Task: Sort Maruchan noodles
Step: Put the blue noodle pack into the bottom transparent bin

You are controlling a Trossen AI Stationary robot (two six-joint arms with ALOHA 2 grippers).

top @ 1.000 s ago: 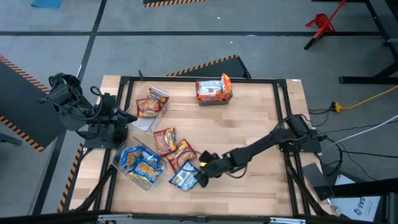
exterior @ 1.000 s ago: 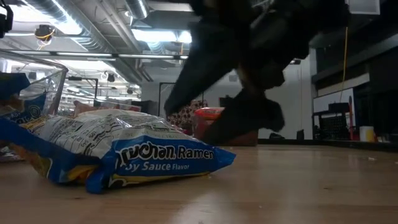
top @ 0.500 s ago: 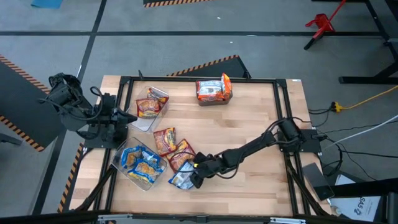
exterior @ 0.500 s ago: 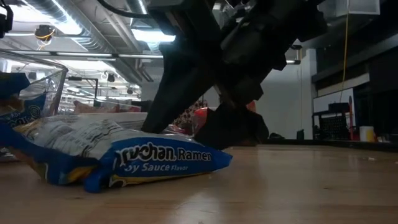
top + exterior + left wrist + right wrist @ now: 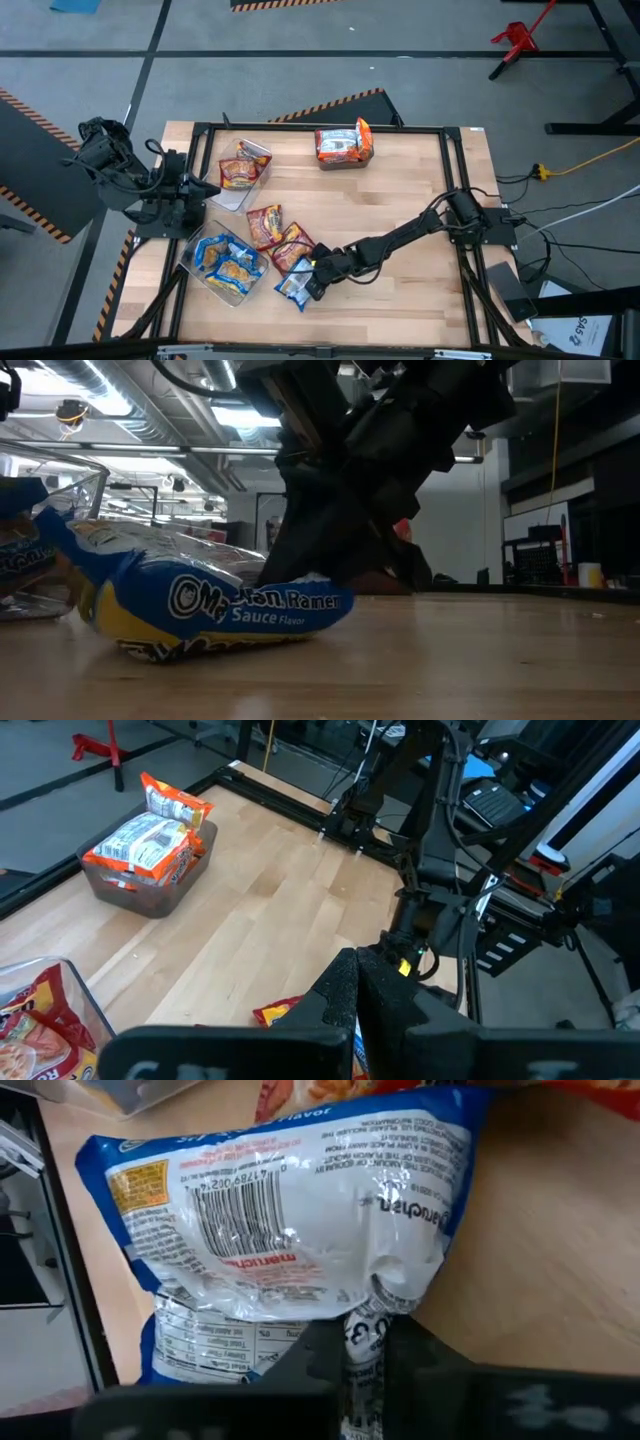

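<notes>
Right gripper [image 5: 312,283]: you see it clamped on blue packet [image 5: 295,284] edge
Blue packet: on surface [image 5: 400,200], near side, beside blue-packet bin [image 5: 228,265]
Left gripper [image 5: 352,1003]: fingers together, parked left

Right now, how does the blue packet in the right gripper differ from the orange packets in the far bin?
The blue packet lies loose on the table, pinched by the right gripper; the orange packets sit untouched, piled in a dark grey bin. Blue-and-white wrapper versus orange. Both are flat ramen packets.
</notes>
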